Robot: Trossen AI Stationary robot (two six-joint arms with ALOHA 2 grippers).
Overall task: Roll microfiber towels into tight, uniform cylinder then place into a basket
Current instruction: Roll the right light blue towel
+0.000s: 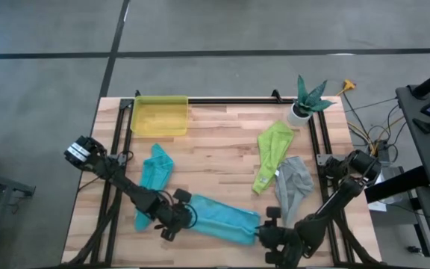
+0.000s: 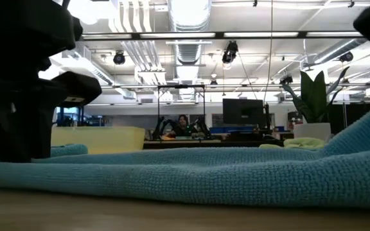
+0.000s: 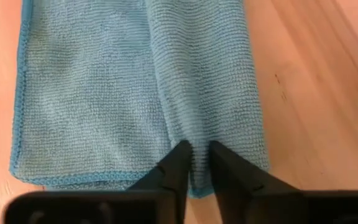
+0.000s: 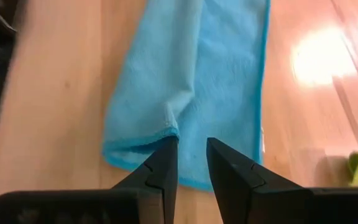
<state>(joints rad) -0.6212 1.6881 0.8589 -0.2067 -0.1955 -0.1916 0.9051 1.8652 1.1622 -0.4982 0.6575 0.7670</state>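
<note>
Light blue towel (image 1: 221, 218) flat along near edge of desk (image 1: 222, 149), stretched between both sets of fingers, folded lengthwise with a ridge down the middle. Left gripper (image 3: 196, 158) at one short end, fingers (image 3: 178, 163) narrowly parted with a pinch of the ridge between the tips. Right gripper (image 4: 191, 155) at opposite short end, fingers (image 4: 164, 163) slightly wider apart, straddling the folded corner, tips on the cloth edge; firm hold or not, cannot tell. Teal towel (image 1: 154, 179) crumpled just beyond left fingers. Grey towel (image 1: 293, 184) bunched just beyond right fingers, lime green towel (image 1: 272, 153) touching it on the far side. Yellow basket (image 1: 159, 116) at far edge, well apart from both sets of fingers. White plant pot (image 1: 299, 112) at far corner on right gripper's side.
</note>
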